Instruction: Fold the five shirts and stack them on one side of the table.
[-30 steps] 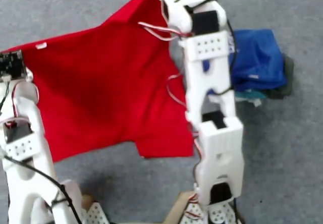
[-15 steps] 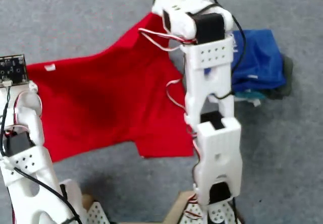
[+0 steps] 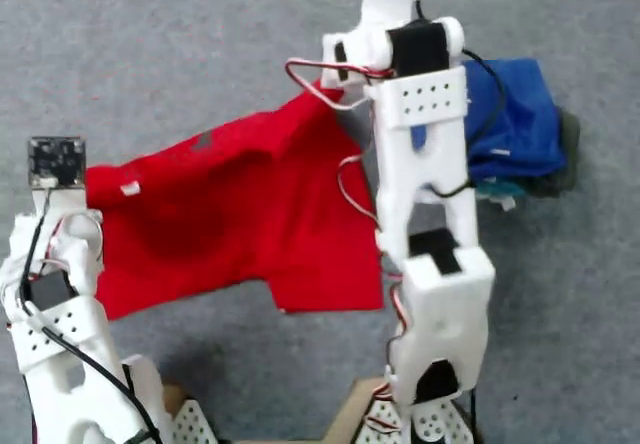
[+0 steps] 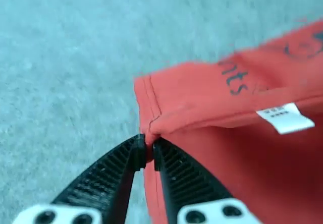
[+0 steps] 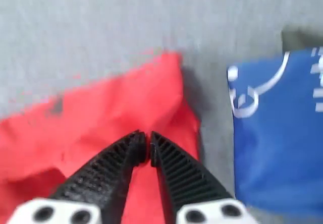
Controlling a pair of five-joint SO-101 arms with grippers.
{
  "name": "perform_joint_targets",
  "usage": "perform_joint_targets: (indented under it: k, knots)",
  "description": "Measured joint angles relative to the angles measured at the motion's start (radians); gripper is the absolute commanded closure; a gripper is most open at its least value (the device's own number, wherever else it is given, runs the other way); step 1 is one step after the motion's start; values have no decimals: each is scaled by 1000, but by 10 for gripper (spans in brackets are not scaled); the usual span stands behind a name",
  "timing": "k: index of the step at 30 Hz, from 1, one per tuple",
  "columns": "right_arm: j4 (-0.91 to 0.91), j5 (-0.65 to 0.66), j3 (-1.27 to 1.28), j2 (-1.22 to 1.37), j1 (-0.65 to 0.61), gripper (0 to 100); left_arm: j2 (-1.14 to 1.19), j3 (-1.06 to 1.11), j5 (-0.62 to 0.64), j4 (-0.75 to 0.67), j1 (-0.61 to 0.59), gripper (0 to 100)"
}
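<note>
A red shirt (image 3: 225,214) lies half folded on the grey table, its far edge lifted and carried over the near part. My left gripper (image 4: 147,151) is shut on the red shirt (image 4: 237,133) at a hemmed corner, near a white label (image 4: 285,118). My right gripper (image 5: 146,151) is shut on the red shirt (image 5: 101,113) at its other far corner. In the high view the left arm (image 3: 55,284) stands at the shirt's left end and the right arm (image 3: 425,194) at its right end. A folded blue shirt (image 3: 515,119) tops a stack at the right.
The stack under the blue shirt (image 5: 275,133) includes a dark garment (image 3: 567,159) and a light one (image 3: 495,192). Bare grey table (image 3: 180,54) stretches behind the red shirt and at the right front (image 3: 570,314). Arm bases stand at the front edge.
Both grippers have pulled the shirt's far edge toward the front of the table, folding it over itself. The shirt now covers less of the table at the back.
</note>
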Motion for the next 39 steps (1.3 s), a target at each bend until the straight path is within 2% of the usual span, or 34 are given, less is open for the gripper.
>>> perform_joint_targets:
  k: [8,14,17,23,29,32,39]
  knots:
    - [-52,78,654,-258,2,985,0,28,-28,21,-86,971]
    - [-107,155,976,-334,6,985,0,31,-117,120,-83,971]
    - [-118,190,1057,-338,29,985,-2,43,-180,170,-64,971]
    - [-118,264,1163,-339,49,985,-3,57,-209,195,-51,971]
    - [-100,351,1234,-339,78,985,-3,57,-296,264,-51,971]
    - [-68,399,1237,-339,91,985,-3,57,-304,267,-51,971]
    - [-60,416,1280,-339,92,985,-3,57,-305,267,-60,971]
